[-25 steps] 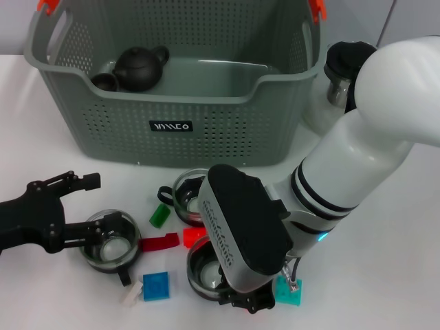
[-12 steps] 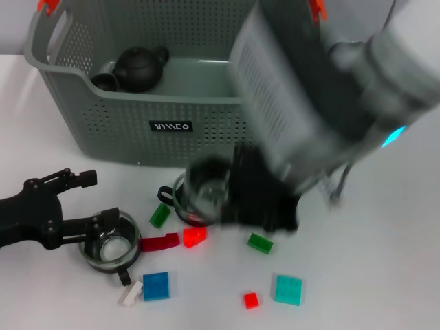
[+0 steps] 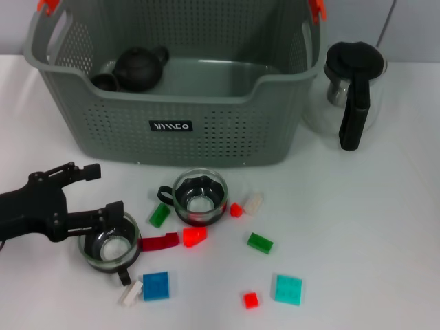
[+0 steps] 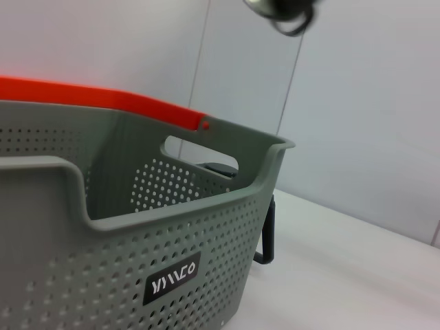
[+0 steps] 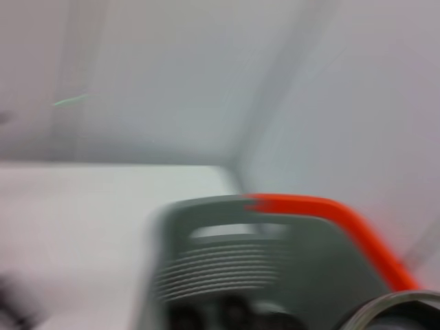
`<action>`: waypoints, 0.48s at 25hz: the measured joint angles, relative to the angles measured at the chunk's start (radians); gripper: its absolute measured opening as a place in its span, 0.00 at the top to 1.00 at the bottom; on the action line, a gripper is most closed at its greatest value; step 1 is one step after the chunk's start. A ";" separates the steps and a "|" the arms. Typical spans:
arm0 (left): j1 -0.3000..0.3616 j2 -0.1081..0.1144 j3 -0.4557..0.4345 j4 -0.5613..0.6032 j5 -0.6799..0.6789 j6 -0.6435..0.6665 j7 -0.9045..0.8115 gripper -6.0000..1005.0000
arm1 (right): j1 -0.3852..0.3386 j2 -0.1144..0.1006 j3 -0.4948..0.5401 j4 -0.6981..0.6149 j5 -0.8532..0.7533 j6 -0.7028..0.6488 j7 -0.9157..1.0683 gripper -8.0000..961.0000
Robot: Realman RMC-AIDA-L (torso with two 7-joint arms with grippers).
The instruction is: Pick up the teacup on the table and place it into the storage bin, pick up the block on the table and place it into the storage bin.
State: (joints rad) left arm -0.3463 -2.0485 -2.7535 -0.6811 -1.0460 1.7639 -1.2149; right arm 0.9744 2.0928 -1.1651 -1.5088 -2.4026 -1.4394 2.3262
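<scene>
1. The left hand (image 3: 89,196) hovers above the white surface (image 3: 385,227), its black fingers spread apart in the air, one of them above a glass teacup (image 3: 110,242). Nothing is clamped in this hand yet.

2. The step in hand looks like the right hand carrying a teacup to the bin; the cup below the left hand sits on the surface, with its small black handle pointing away from the storage bin (image 3: 179,82).

3. A second teacup (image 3: 198,197) stands further out from the hand, toward the bin's front wall, with loose blocks scattered around it: a green block (image 3: 159,214), a red block (image 3: 195,236) and a blue block (image 3: 156,285) nearest the hand.

4. The right hand is not in the head view, and it is closed on a teacup (its wrist camera shows the cup's rim and a blurred bin handle and rim).

5. The next move likely calls for lowering the right hand's cup into the bin, where a dark teapot (image 3: 139,67) already lies.
</scene>
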 joint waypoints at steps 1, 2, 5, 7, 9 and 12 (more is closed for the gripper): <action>-0.002 -0.001 0.000 0.000 0.000 -0.003 0.000 0.17 | 0.018 -0.005 0.006 0.062 -0.017 0.046 0.023 0.94; -0.004 -0.003 0.000 0.000 0.000 -0.004 0.000 0.17 | 0.041 -0.010 0.013 0.141 -0.031 0.096 0.041 0.94; -0.013 -0.006 0.000 0.000 0.001 -0.007 -0.001 0.17 | 0.129 -0.037 0.023 0.404 -0.037 0.214 0.035 0.94; -0.015 -0.008 0.000 0.000 0.003 -0.008 -0.002 0.17 | 0.197 -0.054 0.021 0.595 -0.045 0.320 0.031 0.94; -0.013 -0.008 0.000 0.000 0.004 -0.008 -0.003 0.17 | 0.243 -0.058 0.017 0.720 -0.066 0.404 0.031 0.94; -0.007 -0.010 0.000 0.000 0.003 -0.008 -0.005 0.17 | 0.293 -0.049 0.017 0.855 -0.135 0.497 0.045 0.93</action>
State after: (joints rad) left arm -0.3529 -2.0584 -2.7536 -0.6810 -1.0434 1.7563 -1.2196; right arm 1.2673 2.0438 -1.1484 -0.6542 -2.5375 -0.9420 2.3711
